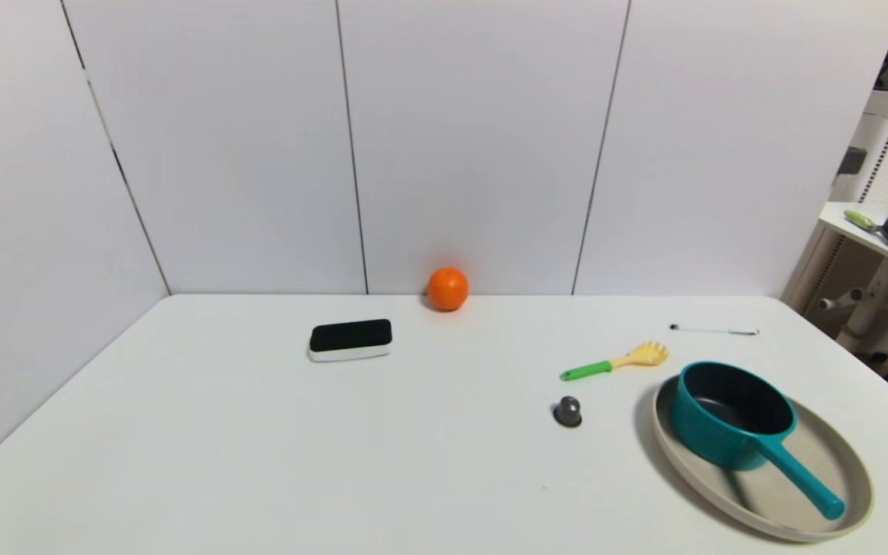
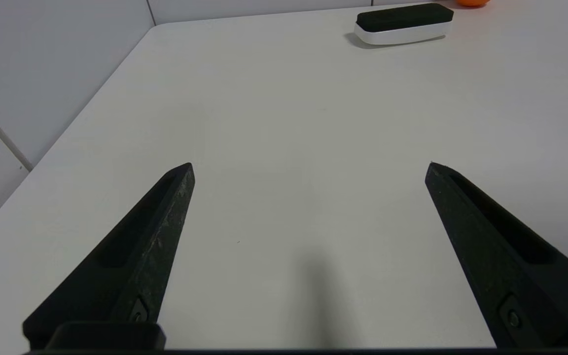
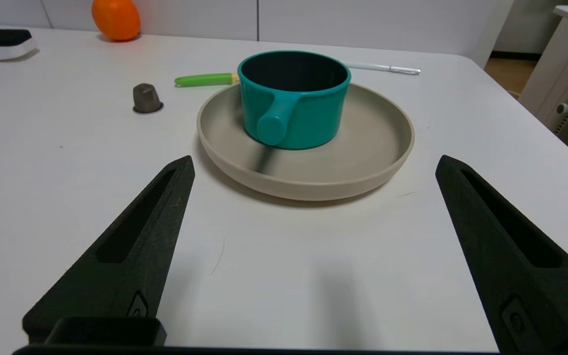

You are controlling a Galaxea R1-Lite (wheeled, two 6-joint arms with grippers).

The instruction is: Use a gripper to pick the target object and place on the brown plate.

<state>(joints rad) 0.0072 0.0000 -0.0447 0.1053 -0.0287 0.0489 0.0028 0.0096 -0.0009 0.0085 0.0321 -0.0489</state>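
Teal saucepan (image 1: 731,415) sits upright on the brown plate (image 1: 849,455) at the table's right near side, handle lying over the plate. Right gripper (image 3: 313,165) hangs low before the plate, spread wide and holding nothing. Left gripper (image 2: 311,167) is over bare table (image 2: 284,123), likewise wide and unloaded. Grey capsule (image 1: 567,411) stands left of the plate.

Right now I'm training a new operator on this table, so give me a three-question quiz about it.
1. True or false: the teal saucepan sits on the brown plate.
2. Which lies nearest the grey capsule? A) orange ball B) green-handled fork C) black eraser
3. What does the right claw hold?

Key: 1 true; 2 B; 3 nothing, it is open, as is the left claw.
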